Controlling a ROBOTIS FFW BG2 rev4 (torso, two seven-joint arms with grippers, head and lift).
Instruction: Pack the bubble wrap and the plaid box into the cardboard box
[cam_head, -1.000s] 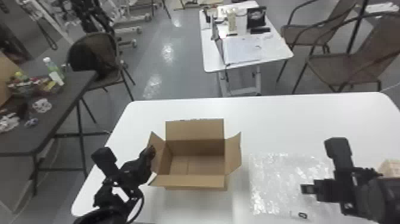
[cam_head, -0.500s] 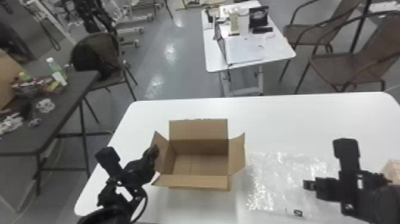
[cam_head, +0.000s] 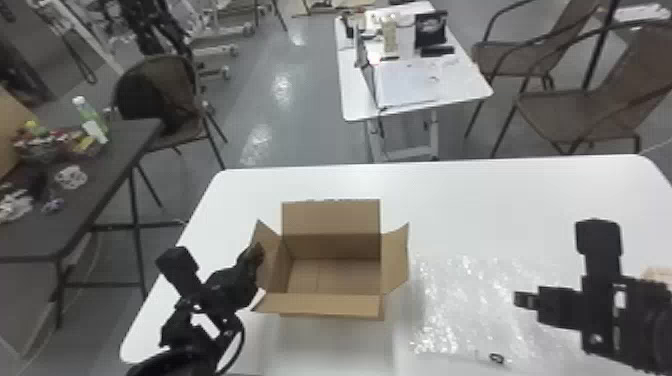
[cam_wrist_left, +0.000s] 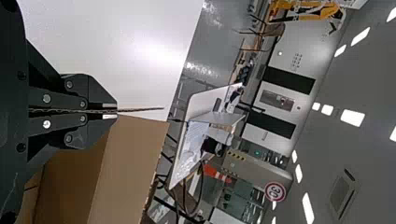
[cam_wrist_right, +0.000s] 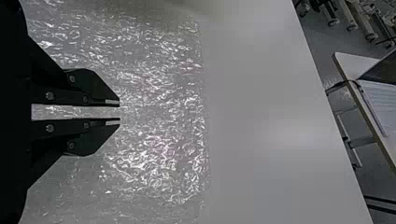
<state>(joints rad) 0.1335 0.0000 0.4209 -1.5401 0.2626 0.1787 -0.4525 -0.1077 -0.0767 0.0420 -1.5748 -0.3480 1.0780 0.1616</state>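
The cardboard box (cam_head: 332, 272) stands on the white table with its flaps spread. At its left side flap is my left gripper (cam_head: 256, 257). In the left wrist view, the left gripper (cam_wrist_left: 116, 111) is shut on that thin flap (cam_wrist_left: 144, 109), seen edge-on. Flat to the right of the carton lies the clear bubble wrap (cam_head: 460, 305). My right gripper (cam_head: 522, 300) is above its right part. The right wrist view has the right gripper (cam_wrist_right: 120, 112) open by a narrow gap, the bubble wrap (cam_wrist_right: 159, 140) behind its fingers. A pale corner of the plaid box (cam_head: 656, 274) peeks out beside the right arm.
The white table (cam_head: 475, 200) extends behind the carton and the wrap. A dark side table (cam_head: 115, 165) with assorted items stands at the left. Beyond are a small white table (cam_head: 465, 85) and chairs.
My right arm has risen slightly, and its gripper sits a little higher over the bubble wrap. The left gripper has stayed at the flap.
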